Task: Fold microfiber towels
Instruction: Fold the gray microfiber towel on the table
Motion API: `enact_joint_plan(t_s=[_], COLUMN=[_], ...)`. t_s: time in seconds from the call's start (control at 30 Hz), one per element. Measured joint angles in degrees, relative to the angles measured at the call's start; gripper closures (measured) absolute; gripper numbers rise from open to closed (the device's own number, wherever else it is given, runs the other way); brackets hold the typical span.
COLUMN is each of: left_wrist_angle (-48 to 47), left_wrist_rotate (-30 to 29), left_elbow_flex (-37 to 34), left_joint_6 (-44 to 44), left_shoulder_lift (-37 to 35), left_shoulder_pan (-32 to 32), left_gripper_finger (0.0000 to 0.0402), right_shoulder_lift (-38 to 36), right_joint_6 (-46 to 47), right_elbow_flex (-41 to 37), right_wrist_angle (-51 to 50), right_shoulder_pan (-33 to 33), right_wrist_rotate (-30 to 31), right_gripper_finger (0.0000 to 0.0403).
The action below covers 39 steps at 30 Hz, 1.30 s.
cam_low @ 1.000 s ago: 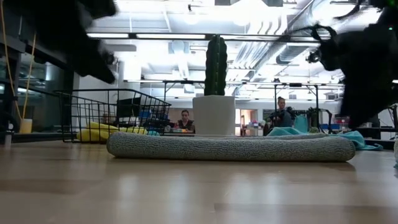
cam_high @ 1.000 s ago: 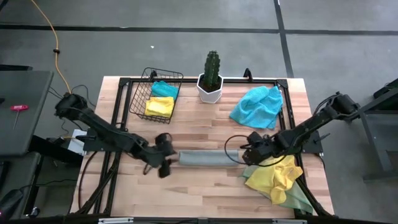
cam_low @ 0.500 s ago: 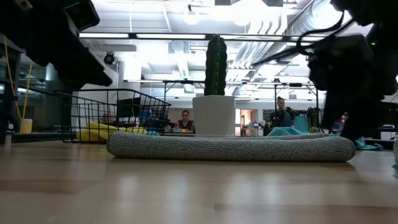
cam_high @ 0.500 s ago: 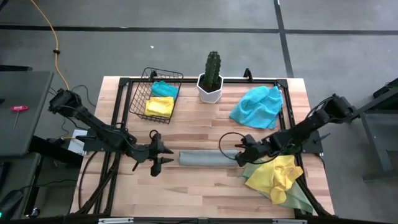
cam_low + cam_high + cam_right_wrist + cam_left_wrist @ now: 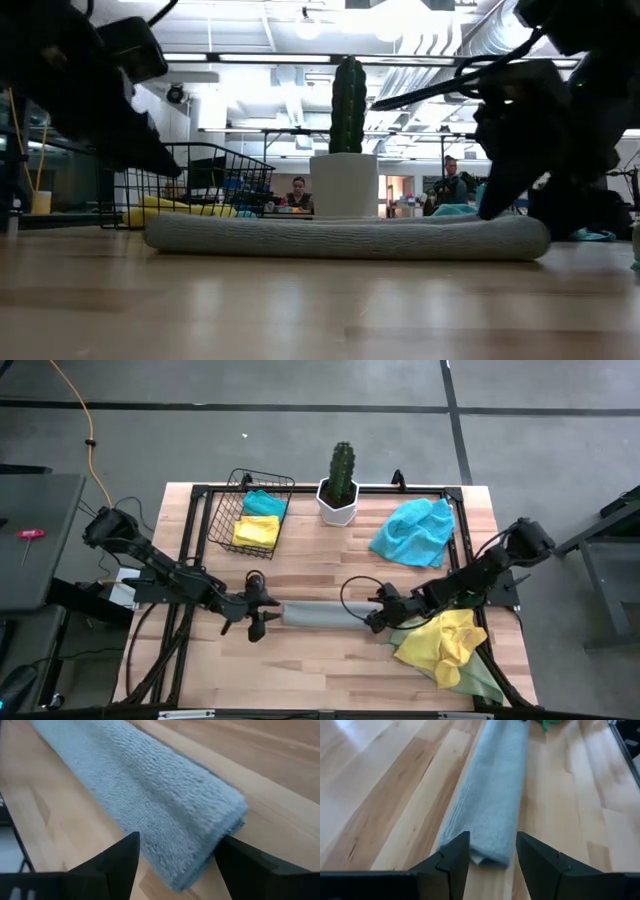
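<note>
Bright ceiling strip lights (image 5: 300,57) glare in the low view, leaving both arms dark, blurred silhouettes.

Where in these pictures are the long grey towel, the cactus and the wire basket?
grey towel (image 5: 320,615): high view, middle of the folded strip.
cactus (image 5: 342,468): high view, middle of the green stem.
wire basket (image 5: 222,516): high view, its left wall.

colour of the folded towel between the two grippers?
Grey folded towel, pale blue-grey up close; shows best in the right wrist view.
</note>
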Motion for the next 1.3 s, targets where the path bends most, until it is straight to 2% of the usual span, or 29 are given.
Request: enact_joint_plan(t_s=[0.23, 0.37, 0.5, 0.77, 0.83, 1.0, 1.17, 1.3], left_wrist_angle=[2.7, 3.3, 3.9, 6.8, 8.0, 13.1, 14.8, 14.5], left_wrist_rotate=[1.1, 2.3, 2.7, 2.7, 2.7, 6.7, 3.0, 2.1], left_elbow_flex=[0.2, 0.2, 0.2, 0.2, 0.2, 0.2, 2.5, 5.4], left_joint_6=[-1.1, -1.5, -1.9, -2.0, -2.0, -1.1, 4.0, 9.2], left_shoulder_lift=[5.3, 7.7, 9.5, 10.1, 10.1, 10.1, 10.7, 14.9], left_shoulder_pan=[1.9, 3.1, 3.6, 4.0, 4.0, 3.9, 4.0, 4.0], left_gripper_finger=[0.0252, 0.0252, 0.0253, 0.0252, 0.0254, 0.0254, 0.0255, 0.0263], right_shoulder_lift=[2.5, 2.6, 2.5, 2.6, 2.6, 2.5, 2.5, 2.5], right_joint_6=[-0.4, -0.4, -2.5, -6.1, -7.6, -7.9, -8.7, -9.4], right_elbow_flex=[0.1, 0.0, -0.1, -0.1, -0.2, 0.0, 0.0, 0.0], right_wrist_angle=[2.7, 1.9, 1.5, 0.3, 0.2, -2.4, -3.3, -3.3], right_shoulder_pan=[0.0, 0.0, 0.0, -0.1, -0.1, -0.1, -0.1, -0.1], right_wrist_rotate=[2.7, 5.4, 6.5, 7.6, 7.7, 7.1, 5.8, 5.6], right_gripper_finger=[0.0164, 0.0189, 0.0238, 0.0374, 0.0394, 0.0394, 0.0398, 0.04])
